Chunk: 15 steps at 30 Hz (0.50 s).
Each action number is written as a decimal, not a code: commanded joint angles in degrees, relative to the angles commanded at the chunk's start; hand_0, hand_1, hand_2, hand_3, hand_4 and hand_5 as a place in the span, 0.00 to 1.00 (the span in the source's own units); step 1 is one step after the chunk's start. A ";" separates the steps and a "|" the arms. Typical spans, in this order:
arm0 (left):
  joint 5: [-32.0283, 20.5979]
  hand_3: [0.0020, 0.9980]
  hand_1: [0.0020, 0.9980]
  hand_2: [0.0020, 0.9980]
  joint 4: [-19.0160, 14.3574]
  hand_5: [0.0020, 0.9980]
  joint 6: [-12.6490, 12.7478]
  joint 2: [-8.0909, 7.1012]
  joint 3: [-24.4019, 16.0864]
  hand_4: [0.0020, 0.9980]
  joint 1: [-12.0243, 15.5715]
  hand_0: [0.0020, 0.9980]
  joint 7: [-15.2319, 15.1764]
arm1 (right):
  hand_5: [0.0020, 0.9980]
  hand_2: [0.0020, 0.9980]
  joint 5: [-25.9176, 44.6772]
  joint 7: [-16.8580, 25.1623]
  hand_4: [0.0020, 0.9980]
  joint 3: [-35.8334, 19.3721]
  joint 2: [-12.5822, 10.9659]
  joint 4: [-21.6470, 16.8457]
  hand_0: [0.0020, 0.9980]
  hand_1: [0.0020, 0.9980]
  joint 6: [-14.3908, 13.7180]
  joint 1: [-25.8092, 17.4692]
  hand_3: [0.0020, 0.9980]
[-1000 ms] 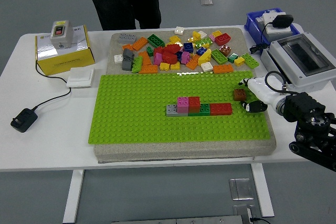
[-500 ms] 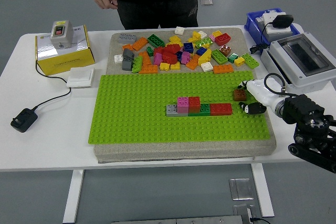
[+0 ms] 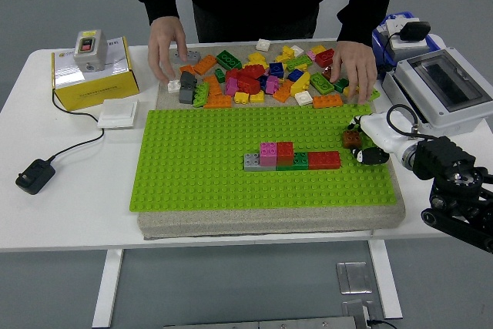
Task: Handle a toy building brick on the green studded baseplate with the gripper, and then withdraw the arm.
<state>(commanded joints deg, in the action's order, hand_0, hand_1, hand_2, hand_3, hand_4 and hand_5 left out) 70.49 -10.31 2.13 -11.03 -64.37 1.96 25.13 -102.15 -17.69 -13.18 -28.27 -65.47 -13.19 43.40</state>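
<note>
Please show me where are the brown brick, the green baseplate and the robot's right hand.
brown brick (image 3: 351,139), head view, on its visible top face.
green baseplate (image 3: 200,167), head view, on bare studs at its left half.
right hand (image 3: 362,142), head view, midway between its white fingertips.

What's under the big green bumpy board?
The green baseplate lies on a grey foam-like slab, whose edge shows along the front and whose back part holds the loose bricks. The slab rests on the white table. Its covered middle is hidden.
</note>
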 joint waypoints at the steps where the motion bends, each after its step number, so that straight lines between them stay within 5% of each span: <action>1: 0.00 0.65 0.68 0.60 0.00 0.65 0.00 0.00 0.01 0.09 -0.01 0.70 -0.01 | 0.40 0.70 0.01 0.02 0.55 0.04 0.04 -0.01 0.14 0.20 -0.02 0.03 0.76; 15: -0.37 0.65 0.67 0.60 0.00 0.65 0.01 0.03 0.42 0.09 0.09 0.70 -0.20 | 0.39 0.70 0.23 0.06 0.53 0.84 0.31 0.22 0.13 0.20 -0.08 0.01 0.76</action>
<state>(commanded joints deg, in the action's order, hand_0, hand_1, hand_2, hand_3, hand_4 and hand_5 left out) 70.12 -10.31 2.14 -11.00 -63.95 2.05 24.94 -101.92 -17.62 -12.34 -27.96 -65.25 -13.27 43.41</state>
